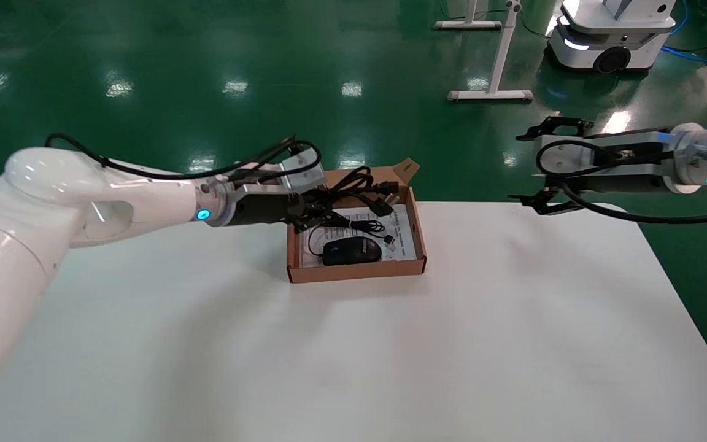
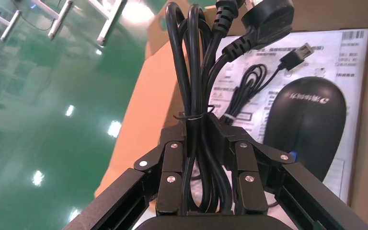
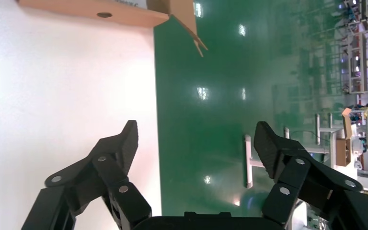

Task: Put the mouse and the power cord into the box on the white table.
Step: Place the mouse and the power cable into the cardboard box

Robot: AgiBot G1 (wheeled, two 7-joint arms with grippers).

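Mouse [image 2: 308, 122] bears white logo, unreadable; left gripper [image 2: 202, 143] clamps power cord [image 2: 196, 81] over box [image 1: 418, 245], 12 o'clock on white table [image 1: 513, 319]; right gripper [image 3: 196, 143] wide, green floor [image 1: 145, 61].

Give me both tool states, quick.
Left tool: closed on the power cord, over the box.
Right tool: open, empty, at the white table's far edge.

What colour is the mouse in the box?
Black. The mouse shows best in the left wrist view, with a small blue spot at its near end.
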